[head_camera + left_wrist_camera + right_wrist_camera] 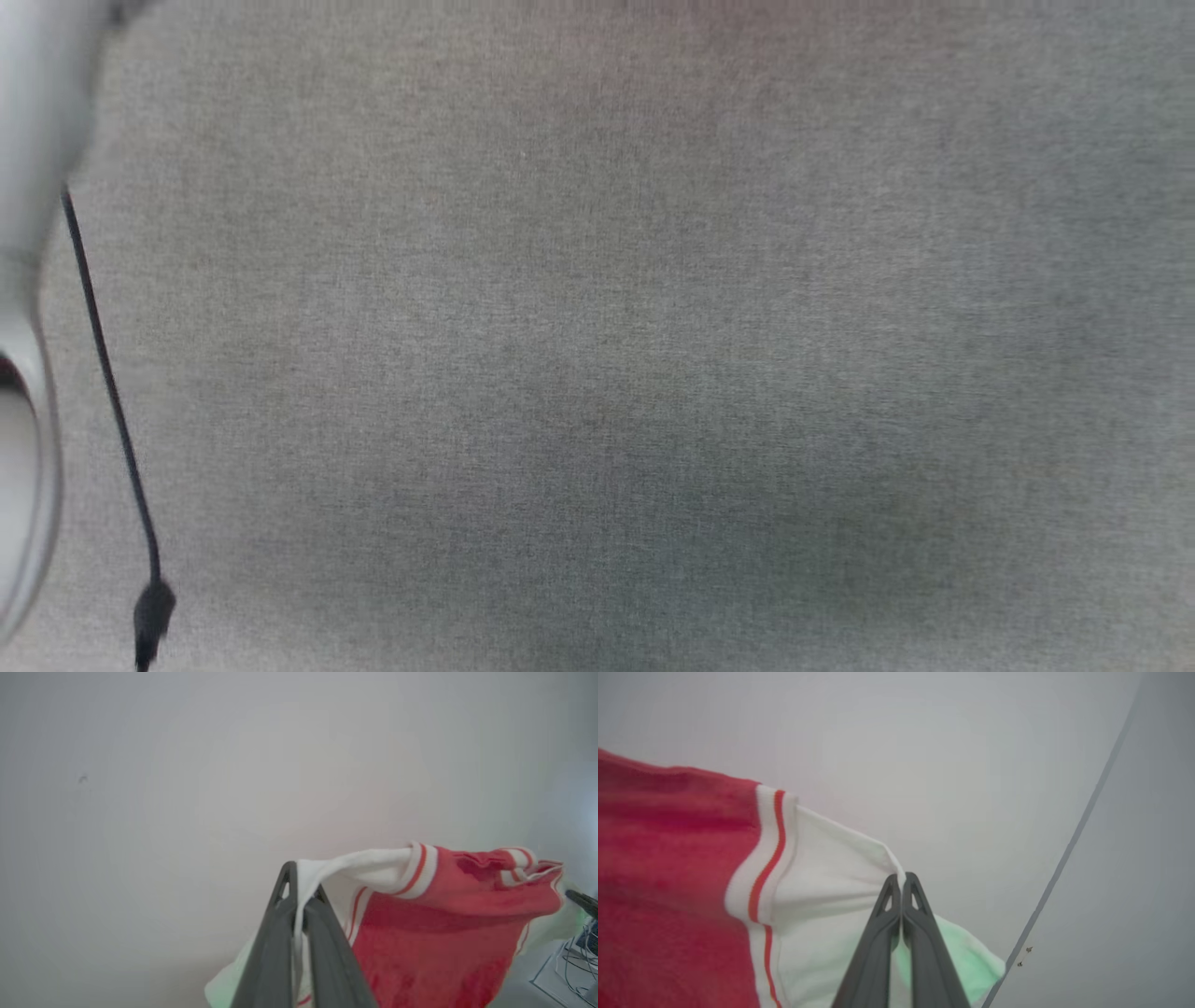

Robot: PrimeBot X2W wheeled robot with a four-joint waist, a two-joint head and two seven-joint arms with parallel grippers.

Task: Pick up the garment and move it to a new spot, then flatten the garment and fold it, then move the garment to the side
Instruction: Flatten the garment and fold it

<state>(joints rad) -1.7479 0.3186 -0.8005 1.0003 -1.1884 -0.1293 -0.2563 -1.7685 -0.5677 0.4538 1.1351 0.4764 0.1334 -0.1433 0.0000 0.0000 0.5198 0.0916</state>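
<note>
Across the head view spreads a grey woven surface (653, 355), soft in focus. A pale forearm (28, 140) runs down the left edge, and a thin black cable (107, 383) hangs beside it, ending in a small dark plug near the bottom.

Seen from the left wrist, the left end effector (303, 879) is clenched on the garment (444, 914). Its two dark fingers stand close together, with a fold of white cloth pinched between them near the tips. From that pinch the white panel stretches up and to the right, and it meets a red-and-white striped band. Beyond the band hangs the red body of the jersey, in the air before a plain pale wall. A few dark cables (574, 961) lie at the lower right corner.

Seen from the right wrist, the right end effector (903, 877) is likewise clamped on the garment, and a corner of white cloth rises just past its fingertips. The white panel spreads left to a striped band, and red cloth lies beyond it to the left edge. Some pale greenish cloth shows behind the fingers. A thin grey line (1064, 858) slants across the pale background on the right.
</note>
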